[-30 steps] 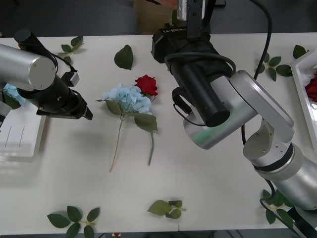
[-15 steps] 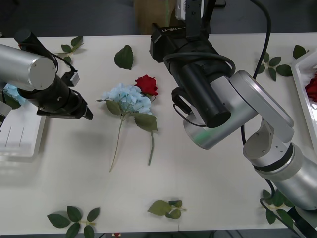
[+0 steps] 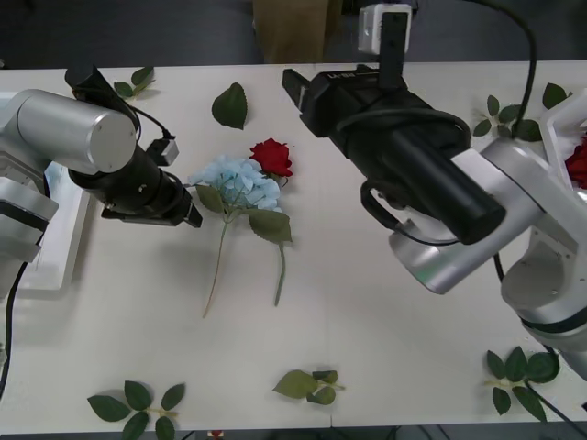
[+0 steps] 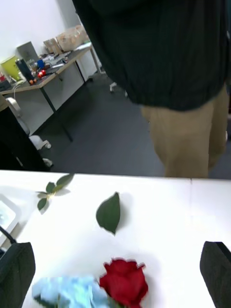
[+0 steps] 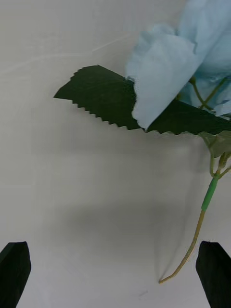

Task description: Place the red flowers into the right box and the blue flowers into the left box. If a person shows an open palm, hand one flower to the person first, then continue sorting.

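A blue flower (image 3: 238, 181) and a red flower (image 3: 271, 157) lie together at mid-table, stems pointing toward the front edge. My left gripper (image 3: 190, 218) is open just left of the blue flower; its wrist view shows the pale petals (image 5: 192, 53), a dark leaf (image 5: 106, 98) and the stem (image 5: 204, 211) ahead of the gripper (image 5: 115, 272). My right gripper (image 3: 293, 84) hovers open behind the rose (image 4: 124, 281). The left box (image 3: 50, 252) is at the left edge. The right box (image 3: 558, 137) holds a red flower (image 3: 578, 163). A person (image 4: 187, 130) stands beyond the table, hands unseen.
Loose green leaves lie about: one large leaf (image 3: 229, 105) behind the flowers, sprigs at the front (image 3: 307, 385) and front left (image 3: 138, 408), and more at the far right (image 3: 509, 119). The bare tabletop (image 3: 367, 321) lies between the flowers and the front edge.
My left arm has swung right, bringing its gripper close to the blue flower. The right arm has shifted to the right. The flowers have not moved.
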